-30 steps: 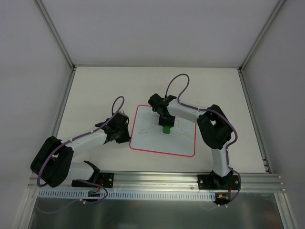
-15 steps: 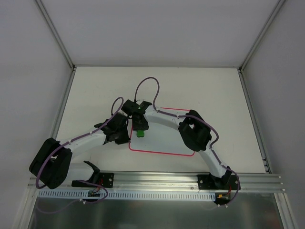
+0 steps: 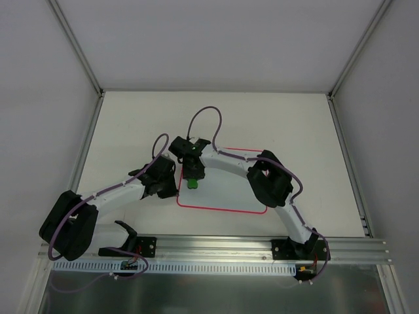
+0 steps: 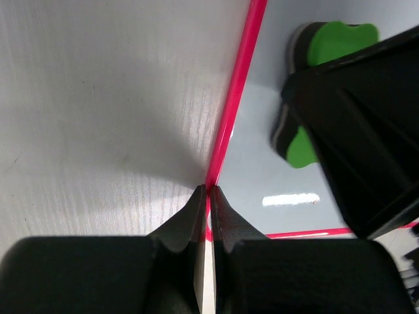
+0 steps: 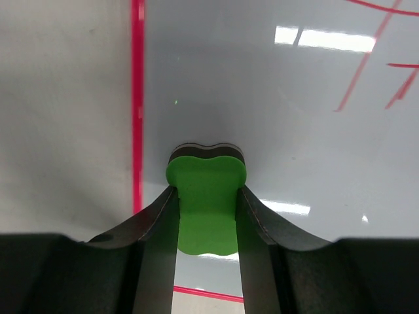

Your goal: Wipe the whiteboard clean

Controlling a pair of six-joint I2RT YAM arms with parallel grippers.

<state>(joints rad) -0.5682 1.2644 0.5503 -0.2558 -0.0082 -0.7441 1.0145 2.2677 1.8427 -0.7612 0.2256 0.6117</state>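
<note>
The whiteboard lies flat on the cream table, white with a thin pink border. My right gripper reaches across to its left part and is shut on a green eraser. In the right wrist view the green eraser sits between the fingers, pressed to the whiteboard close to the left border. Red pen lines show at the upper right. My left gripper is shut, its tips resting on the left border of the whiteboard. The eraser appears there too.
The cream table extends round the board, bounded by grey enclosure walls at the left, back and right. An aluminium rail carrying both arm bases runs along the near edge. A purple cable loop arches above the right wrist.
The right arm swept the eraser leftward from the board's middle to its left part, and is still moving. The left gripper stayed on the left border.
</note>
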